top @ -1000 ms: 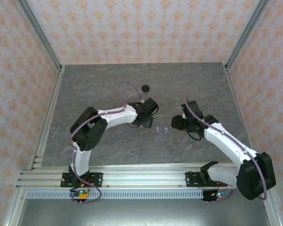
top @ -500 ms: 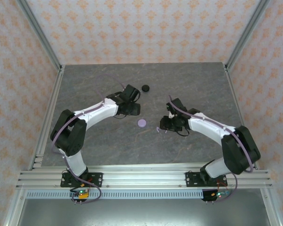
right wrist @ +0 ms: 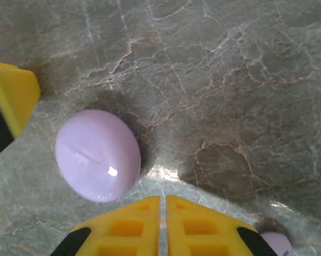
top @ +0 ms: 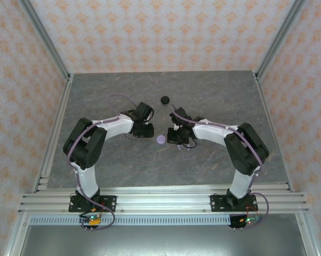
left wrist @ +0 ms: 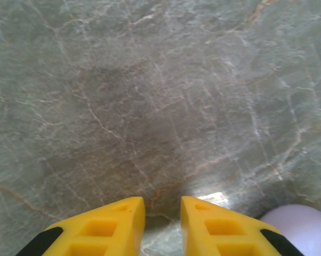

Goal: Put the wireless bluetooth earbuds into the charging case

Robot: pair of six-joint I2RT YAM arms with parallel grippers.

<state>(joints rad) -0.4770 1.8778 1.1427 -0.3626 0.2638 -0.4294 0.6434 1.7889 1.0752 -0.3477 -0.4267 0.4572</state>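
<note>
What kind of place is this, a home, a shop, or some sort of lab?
Most likely a robot test booth: silver aluminium frame posts edge orange-patterned wallpaper panels around a grey marble-look table, with two white robot arms bolted to a metal rail.

There were two round cases: a black case [top: 165,100] and a lavender case [top: 160,139]. Two pale earbuds [right wrist: 278,244] could be counted, lower right.
</note>
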